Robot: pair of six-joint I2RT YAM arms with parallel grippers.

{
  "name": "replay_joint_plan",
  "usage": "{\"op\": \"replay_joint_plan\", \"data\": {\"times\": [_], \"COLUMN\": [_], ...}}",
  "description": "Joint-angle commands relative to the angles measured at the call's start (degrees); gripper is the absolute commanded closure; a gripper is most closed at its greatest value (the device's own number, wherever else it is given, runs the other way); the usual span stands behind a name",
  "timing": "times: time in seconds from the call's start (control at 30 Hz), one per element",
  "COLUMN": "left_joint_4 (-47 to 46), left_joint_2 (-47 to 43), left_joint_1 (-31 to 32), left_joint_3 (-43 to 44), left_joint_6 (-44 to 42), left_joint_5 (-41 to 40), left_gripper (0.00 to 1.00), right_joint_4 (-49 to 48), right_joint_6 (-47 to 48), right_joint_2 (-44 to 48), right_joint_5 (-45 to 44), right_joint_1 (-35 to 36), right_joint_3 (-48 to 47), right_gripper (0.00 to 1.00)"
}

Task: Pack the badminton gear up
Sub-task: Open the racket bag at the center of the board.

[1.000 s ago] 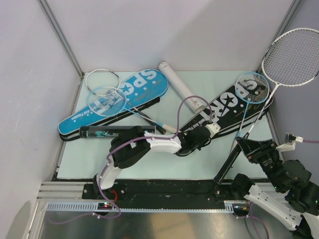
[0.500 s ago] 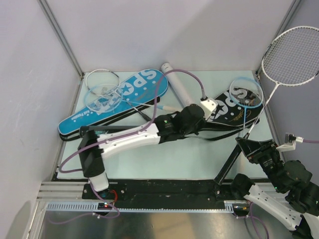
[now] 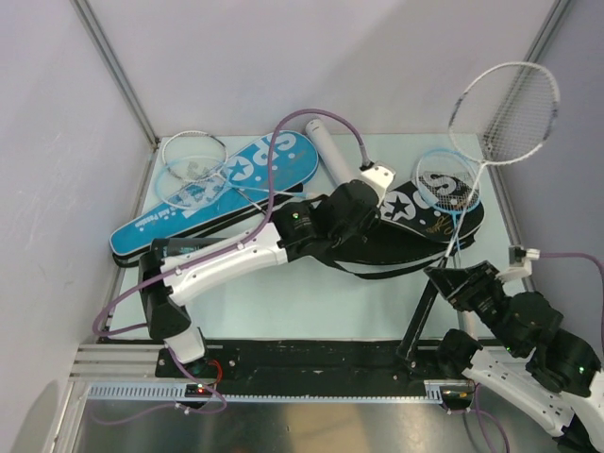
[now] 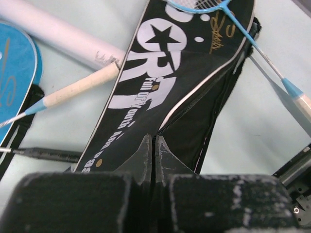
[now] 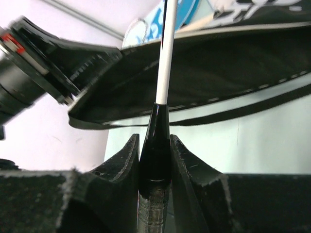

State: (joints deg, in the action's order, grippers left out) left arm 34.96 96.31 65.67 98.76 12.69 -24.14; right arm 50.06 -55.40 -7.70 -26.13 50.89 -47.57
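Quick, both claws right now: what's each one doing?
Left claw: closed, pinching the black cover at its zipper edge.
Right claw: closed on the white racket's handle.

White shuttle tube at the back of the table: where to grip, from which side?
Best bet: the white tube, on its exposed far half, from straight above, jaws across its width. It lies flat and diagonal, a plain cylinder; the left arm covers its near end.

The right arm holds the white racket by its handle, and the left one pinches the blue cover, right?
Not the blue one: the left wrist view shows the left gripper pinching the black cover. The right gripper holds the white racket by its handle.
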Motion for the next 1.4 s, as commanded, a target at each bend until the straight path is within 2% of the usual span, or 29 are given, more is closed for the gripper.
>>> {"op": "replay_joint_plan", "data": {"times": [0.0,0.17,0.37,0.53,0.67,0.83,0.97,1.13,1.37], "left_joint_4": [2.8,3.7,3.9,4.6,5.0,5.9,6.6,6.6,6.1], "left_joint_2": [-5.2,-7.0,-5.6,-5.2,-5.6,-6.9,-9.4,-12.9,-13.9], "left_joint_1": [-3.2,-3.7,-3.9,-4.5,-5.2,-5.7,-6.4,-10.6,-16.5], "left_joint_3": [3.0,4.9,11.2,14.5,15.3,11.1,4.4,-6.1,-10.8], "left_joint_6": [6.8,3.0,-3.5,-3.8,-4.9,-3.9,-0.2,7.1,10.9], "left_joint_5": [-6.1,-14.5,-19.4,-23.7,-26.1,-28.1,-28.2,-22.7,-17.1], "left_gripper": [1.00,1.00,1.00,1.00,1.00,1.00,1.00,1.00,1.00], "right_joint_4": [-0.8,-2.1,-3.7,-3.1,-1.2,6.3,12.9,18.7,13.6], "right_joint_6": [-2.2,-1.0,0.3,0.1,-1.0,-7.2,-13.9,-16.7,-13.2], "right_joint_2": [0.2,0.5,-1.6,-1.4,0.1,2.5,9.0,12.5,10.6], "right_joint_5": [4.3,4.2,5.3,7.8,13.2,19.8,22.3,26.3,41.8], "right_joint_1": [0.3,0.3,0.3,0.3,0.3,0.2,-0.4,-0.8,-1.2], "right_joint_3": [3.0,3.8,4.4,4.8,4.8,5.6,6.5,3.8,1.4], "right_gripper": [1.00,1.00,1.00,1.00,1.00,1.00,1.00,1.00,1.00]}}
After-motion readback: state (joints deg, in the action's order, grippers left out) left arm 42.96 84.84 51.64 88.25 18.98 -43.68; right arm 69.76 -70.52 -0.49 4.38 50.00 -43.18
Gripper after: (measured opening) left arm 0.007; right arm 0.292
